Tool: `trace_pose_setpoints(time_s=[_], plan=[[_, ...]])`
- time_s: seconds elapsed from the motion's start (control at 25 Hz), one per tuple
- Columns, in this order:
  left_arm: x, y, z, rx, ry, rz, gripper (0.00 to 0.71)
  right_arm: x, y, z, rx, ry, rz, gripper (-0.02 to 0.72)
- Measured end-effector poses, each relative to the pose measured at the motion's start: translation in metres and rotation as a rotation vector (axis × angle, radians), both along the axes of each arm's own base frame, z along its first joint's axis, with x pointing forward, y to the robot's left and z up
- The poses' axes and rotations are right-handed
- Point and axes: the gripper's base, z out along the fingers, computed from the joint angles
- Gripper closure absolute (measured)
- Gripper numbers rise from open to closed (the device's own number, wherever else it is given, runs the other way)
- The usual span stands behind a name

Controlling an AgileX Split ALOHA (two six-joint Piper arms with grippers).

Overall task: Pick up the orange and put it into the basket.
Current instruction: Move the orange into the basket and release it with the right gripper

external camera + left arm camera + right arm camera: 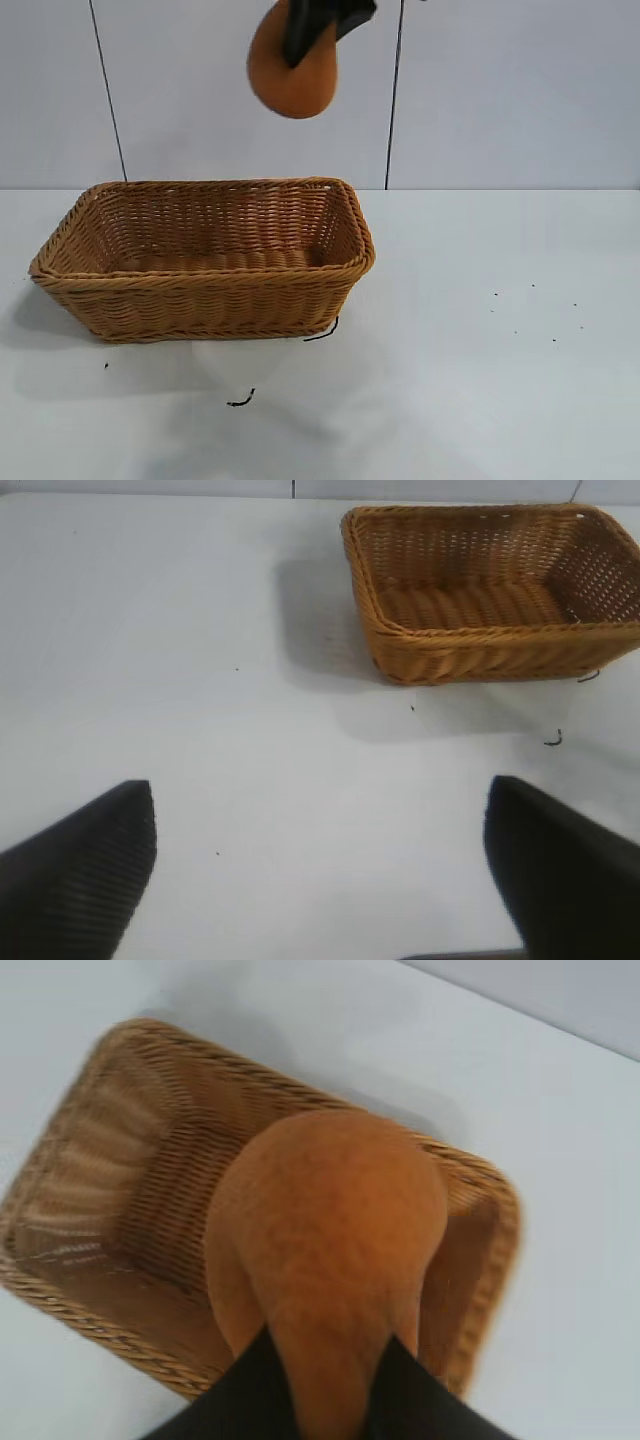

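Note:
My right gripper (305, 30) is shut on the dull-orange orange (295, 80) and holds it high in the air above the basket's right half. In the right wrist view the orange (330, 1230) hangs between the black fingers (245, 1390), with the wicker basket (90, 1230) directly below. The tan-brown basket (210, 290) stands empty on the white table, left of centre. My left gripper (320, 870) is open and empty, off to the side over bare table; its view shows the basket (480, 645) farther off.
A small black scrap (240, 400) lies in front of the basket and another (322, 332) at its front right corner. The white table (500, 350) stretches to the right. A pale wall stands behind.

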Motion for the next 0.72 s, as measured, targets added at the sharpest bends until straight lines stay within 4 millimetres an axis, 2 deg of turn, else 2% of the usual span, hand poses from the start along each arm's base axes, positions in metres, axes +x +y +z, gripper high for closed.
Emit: trace_pose_setpoints(time_s=[0.12, 0.24, 0.44, 0.6, 0.68, 0.72], plan=[[0.000, 0.000, 0.000, 0.000, 0.000, 0.000, 0.071, -0.002, 0.028, -0.029, -0.007, 0.014, 0.045, 0.646], [0.000, 0.000, 0.000, 0.000, 0.000, 0.000, 0.071, 0.003, 0.051, -0.067, -0.010, 0.019, 0.069, 0.646], [0.000, 0.000, 0.000, 0.000, 0.000, 0.000, 0.071, 0.013, 0.062, -0.117, -0.029, 0.049, 0.056, 0.646], [0.000, 0.000, 0.000, 0.000, 0.000, 0.000, 0.071, 0.017, 0.058, -0.125, -0.053, 0.052, 0.045, 0.644], [0.000, 0.000, 0.000, 0.000, 0.000, 0.000, 0.071, 0.019, 0.057, -0.124, -0.065, 0.041, 0.048, 0.610], [0.000, 0.000, 0.000, 0.000, 0.000, 0.000, 0.071, 0.019, 0.057, -0.124, -0.070, 0.035, 0.050, 0.566]])
